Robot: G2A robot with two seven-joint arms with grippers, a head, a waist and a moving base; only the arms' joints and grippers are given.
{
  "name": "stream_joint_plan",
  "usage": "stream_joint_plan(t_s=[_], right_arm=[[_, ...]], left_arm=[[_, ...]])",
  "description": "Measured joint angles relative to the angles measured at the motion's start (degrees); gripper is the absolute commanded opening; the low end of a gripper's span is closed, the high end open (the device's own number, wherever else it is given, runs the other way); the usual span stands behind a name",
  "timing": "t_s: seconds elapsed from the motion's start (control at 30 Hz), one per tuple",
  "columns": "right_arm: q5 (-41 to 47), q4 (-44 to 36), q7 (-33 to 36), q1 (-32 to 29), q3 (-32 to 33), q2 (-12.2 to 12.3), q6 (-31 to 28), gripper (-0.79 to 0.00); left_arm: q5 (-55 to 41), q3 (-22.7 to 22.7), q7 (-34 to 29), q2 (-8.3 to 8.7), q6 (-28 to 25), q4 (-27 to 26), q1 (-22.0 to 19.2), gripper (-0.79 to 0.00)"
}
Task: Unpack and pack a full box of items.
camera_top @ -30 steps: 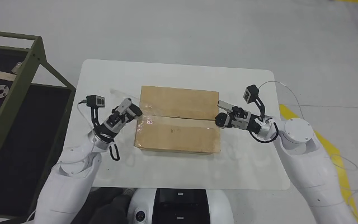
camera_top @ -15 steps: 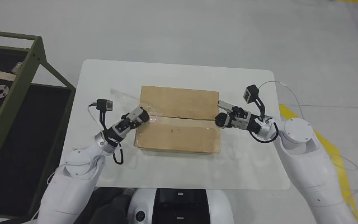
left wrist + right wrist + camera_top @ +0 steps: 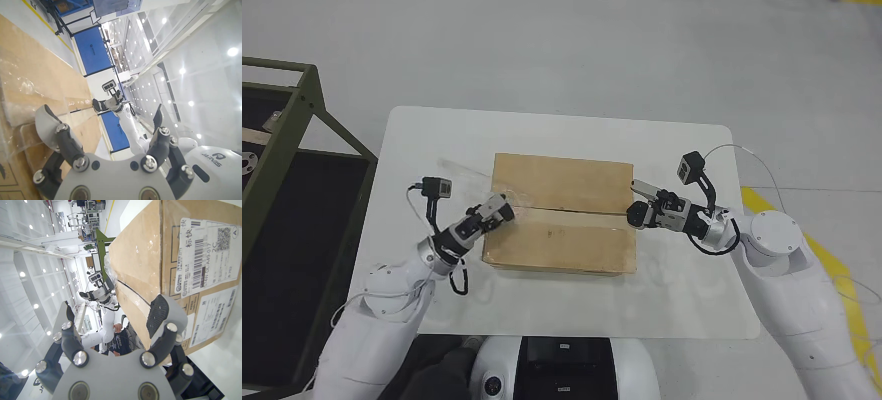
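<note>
A shut brown cardboard box lies mid-table with a taped seam along its top. Loose clear tape trails off its left end and looks crumpled in the left wrist view. My left gripper is open at the box's left end by the seam, one finger against the cardboard. At the right end by the seam, my right gripper is open, one pad close to the box edge. Shipping labels cover that end face.
The white table has bare room in front of and right of the box. A green-framed cart with dark shelves stands off the table's left side. Yellow floor tape runs at the right.
My left gripper has moved right and a little nearer, from beside the box's left end onto its edge at the seam. The right arm has kept still.
</note>
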Motion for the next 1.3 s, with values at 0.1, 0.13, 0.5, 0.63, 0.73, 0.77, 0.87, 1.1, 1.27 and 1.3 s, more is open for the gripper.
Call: stream_joint_plan(t_s=[0.1,0.13,0.5,0.63,0.73,0.77,0.87,1.1,1.27,1.3], right_arm=[[0.00,0.00,0.00,0.00,0.00,0.00,0.00,0.000],[0.00,0.00,0.00,0.00,0.00,0.00,0.00,0.000],[0.00,0.00,0.00,0.00,0.00,0.00,0.00,0.000],[0.00,0.00,0.00,0.00,0.00,0.00,0.00,0.000],[0.00,0.00,0.00,0.00,0.00,0.00,0.00,0.000],[0.00,0.00,0.00,0.00,0.00,0.00,0.00,0.000],[0.00,0.00,0.00,0.00,0.00,0.00,0.00,0.000],[0.00,0.00,0.00,0.00,0.00,0.00,0.00,0.000],[0.00,0.00,0.00,0.00,0.00,0.00,0.00,0.000],[0.00,0.00,0.00,0.00,0.00,0.00,0.00,0.000]], left_arm=[[-2.74,-2.55,0.26,0.11,-1.25,0.14,1.05,0.000],[-3.62,-3.43,0.27,0.14,-1.64,0.18,1.42,0.000],[-9.58,-12.82,3.33,0.33,-2.62,4.80,2.31,0.000],[-9.81,-14.01,5.70,0.22,-1.77,6.99,0.54,0.000],[-9.85,-15.03,7.21,0.17,-1.24,8.40,-0.89,0.000],[-9.96,-15.41,7.60,0.16,-1.04,8.83,-1.25,0.000],[-9.90,-17.04,8.33,0.22,-0.03,10.40,-2.29,0.000],[-9.78,-20.69,8.61,0.47,2.48,13.49,-4.90,0.000],[-9.87,-21.90,9.03,0.51,4.26,14.30,-6.19,0.000],[-9.80,-22.09,9.43,0.50,4.83,14.50,-6.46,0.000]])
